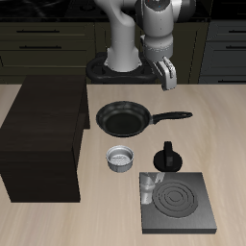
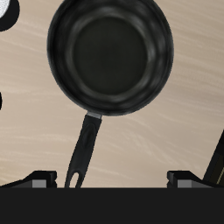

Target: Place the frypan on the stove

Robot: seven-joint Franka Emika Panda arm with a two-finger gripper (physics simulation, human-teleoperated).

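The frypan (image 1: 123, 117) was black all over, the stove (image 1: 176, 203) dark grey with pale concentric rings, the bowl (image 1: 119, 158) silver-grey, and the table (image 1: 221, 125) light wood-grained beige.

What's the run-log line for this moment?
gripper: open, above frypan handle | frypan: on table, ungrasped | stove: bare

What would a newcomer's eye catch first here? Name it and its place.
The frypan stands out first: a round black pan mid-table, its long handle pointing sideways, with the gripper hanging open above the handle's end. Next comes the stove near the table's front edge, its black knob just behind it.
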